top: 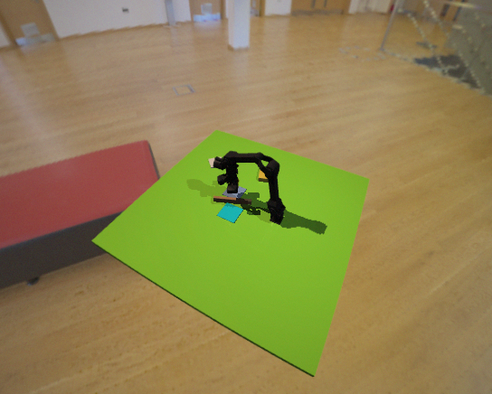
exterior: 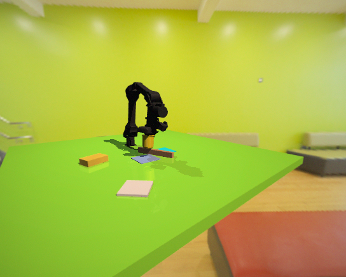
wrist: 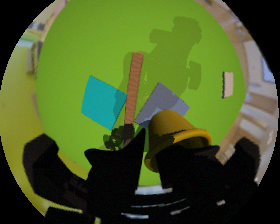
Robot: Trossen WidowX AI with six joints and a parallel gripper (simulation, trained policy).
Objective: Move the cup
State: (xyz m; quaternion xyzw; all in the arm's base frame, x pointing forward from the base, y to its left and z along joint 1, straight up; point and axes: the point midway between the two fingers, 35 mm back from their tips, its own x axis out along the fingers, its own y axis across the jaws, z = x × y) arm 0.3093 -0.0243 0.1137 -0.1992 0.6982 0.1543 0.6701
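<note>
In the exterior view, a lime-green wall (exterior: 197,63) (wrist: 14,117) extends behind the jaws and carries a row of soft light spots above them. Pale ceiling beams (exterior: 207,12) cross higher up. A metal railing (exterior: 19,137) stands left of the jaws; a grey-based seat (exterior: 327,159) stands right. In the top view, pale wood flooring (top: 181,307) (exterior: 270,197) surrounds the jaws' area, a red-topped bench (top: 81,190) (exterior: 286,241) lies left, and a white pillar (top: 238,27) rises beyond.
</note>
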